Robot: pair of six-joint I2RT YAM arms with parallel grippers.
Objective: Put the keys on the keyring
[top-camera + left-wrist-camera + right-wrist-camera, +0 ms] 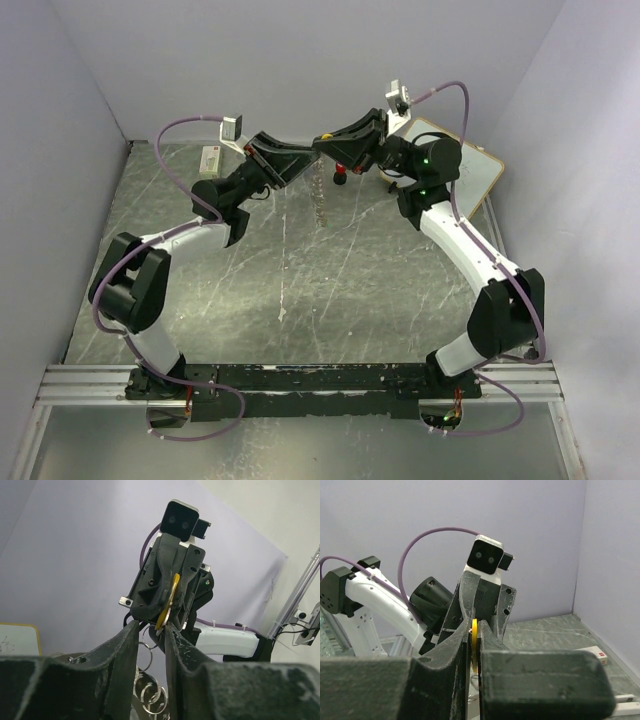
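Both grippers meet tip to tip high above the table's far middle. My right gripper [474, 625] is shut on a yellow-orange key [475, 642], gripped edge-on between its pads; in the left wrist view the same key [168, 602] sticks out of the right fingers. My left gripper [151, 626] faces it with its jaws apart, nothing pinched between them. The keyring [146, 652] shows through that gap as a string of thin silvery rings hanging just below the key. From above, the keyring [320, 192] dangles under my left gripper [303, 155] and my right gripper [324, 142].
A red-topped black knob [341, 176] stands on the table under the right gripper. A small whiteboard [482, 165] lies at the back right, and a white box [211, 158] at the back left. Purple walls close in on three sides.
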